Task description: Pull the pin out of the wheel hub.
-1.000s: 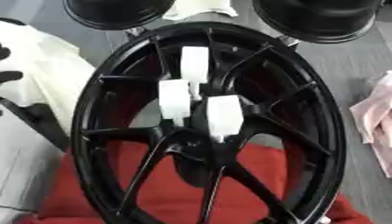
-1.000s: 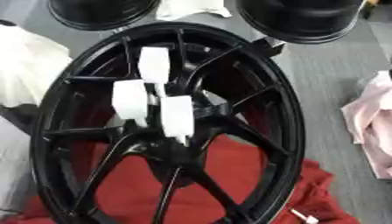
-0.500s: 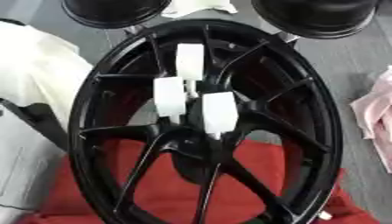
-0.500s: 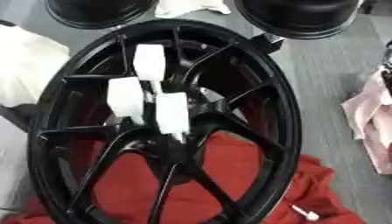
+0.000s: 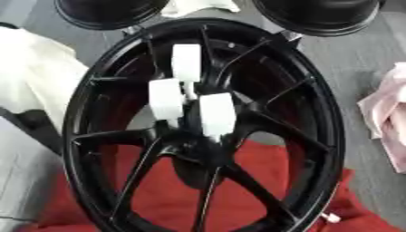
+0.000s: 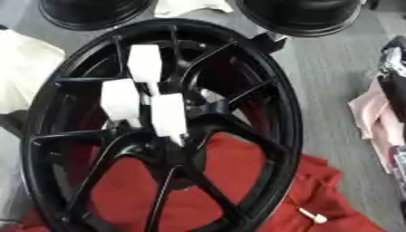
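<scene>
Nearest lies a red cloth (image 5: 166, 199), bunched under the lower half of the wheel (image 5: 329, 136). A small white peg (image 6: 311, 216) lies loose on the cloth, just outside the rim at the lower right.

The wheel is black with thin spokes, lying on the grey bench (image 5: 333, 63) and filling most of the view. Over its centre cluster three white blocks: one lowest and to the right (image 5: 215, 114), one to the left (image 5: 165, 99) and one farther up (image 5: 186, 63) (a thin white piece seems to join them). They may be fingers closed on the pin or part of the pin itself. I cannot tell which, nor how any fingers are set. The pin cannot be made out apart from this cluster.

A white cloth (image 5: 31, 77) lies left of the wheel and a pink cloth (image 5: 389, 113) right of it. A dark, blurred shape (image 6: 394, 68) at the right edge is possibly the right hand.

Farthest away, two black round things (image 5: 107, 11) (image 5: 317, 13) sit beyond the rim, with white fabric (image 5: 202, 4) between them.
</scene>
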Action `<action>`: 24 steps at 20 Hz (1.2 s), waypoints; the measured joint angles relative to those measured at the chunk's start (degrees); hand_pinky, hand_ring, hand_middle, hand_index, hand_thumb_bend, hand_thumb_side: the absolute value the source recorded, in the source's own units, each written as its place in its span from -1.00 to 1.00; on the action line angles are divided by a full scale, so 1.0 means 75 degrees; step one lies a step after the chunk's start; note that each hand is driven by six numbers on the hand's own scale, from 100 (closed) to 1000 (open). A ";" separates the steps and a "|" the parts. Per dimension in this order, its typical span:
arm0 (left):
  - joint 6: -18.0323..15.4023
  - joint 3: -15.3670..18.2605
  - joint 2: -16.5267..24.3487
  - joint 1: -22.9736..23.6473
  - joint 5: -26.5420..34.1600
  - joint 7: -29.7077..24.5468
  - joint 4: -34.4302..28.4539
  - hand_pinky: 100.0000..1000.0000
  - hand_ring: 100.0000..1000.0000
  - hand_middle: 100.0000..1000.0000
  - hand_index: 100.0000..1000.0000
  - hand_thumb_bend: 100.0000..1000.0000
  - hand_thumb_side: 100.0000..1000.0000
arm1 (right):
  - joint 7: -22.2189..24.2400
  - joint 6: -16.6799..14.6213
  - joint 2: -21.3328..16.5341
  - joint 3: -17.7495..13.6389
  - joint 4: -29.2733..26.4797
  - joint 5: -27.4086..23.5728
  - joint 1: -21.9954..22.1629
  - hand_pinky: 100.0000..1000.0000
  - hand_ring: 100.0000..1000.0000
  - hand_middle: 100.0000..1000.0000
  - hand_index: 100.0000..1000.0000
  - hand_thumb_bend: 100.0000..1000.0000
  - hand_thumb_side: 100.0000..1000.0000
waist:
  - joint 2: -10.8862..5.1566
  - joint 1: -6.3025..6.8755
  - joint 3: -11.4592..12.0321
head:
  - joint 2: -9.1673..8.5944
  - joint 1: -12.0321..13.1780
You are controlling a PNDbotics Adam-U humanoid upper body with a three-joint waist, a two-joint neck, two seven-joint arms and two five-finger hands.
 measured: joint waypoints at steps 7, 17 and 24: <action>0.0415 -0.0694 -0.0005 -0.1366 -0.1096 -0.1475 0.0030 0.51 0.56 0.42 0.62 -1.00 0.62 | 0.0091 0.0053 -0.0071 0.0075 0.0000 -0.0001 -0.0001 0.57 0.49 0.34 0.66 -1.00 -0.07 | 0.0036 0.0034 -0.0086 | -0.0006 0.0002; 0.0291 -0.1892 -0.0714 -0.2858 -0.1868 -0.3081 0.0769 0.55 0.49 0.44 0.66 -1.00 0.82 | 0.0130 0.0087 -0.0130 0.0142 0.0000 -0.0046 0.0022 0.57 0.49 0.34 0.66 -1.00 -0.06 | 0.0045 0.0134 -0.0080 | 0.0003 0.0073; 0.0140 -0.2384 -0.1194 -0.3473 -0.2034 -0.4519 0.1299 0.58 0.50 0.47 0.67 -1.00 0.96 | 0.0134 0.0084 -0.0145 0.0151 0.0038 -0.0055 0.0064 0.57 0.49 0.34 0.66 -1.00 -0.06 | 0.0045 0.0181 -0.0076 | 0.0071 0.0130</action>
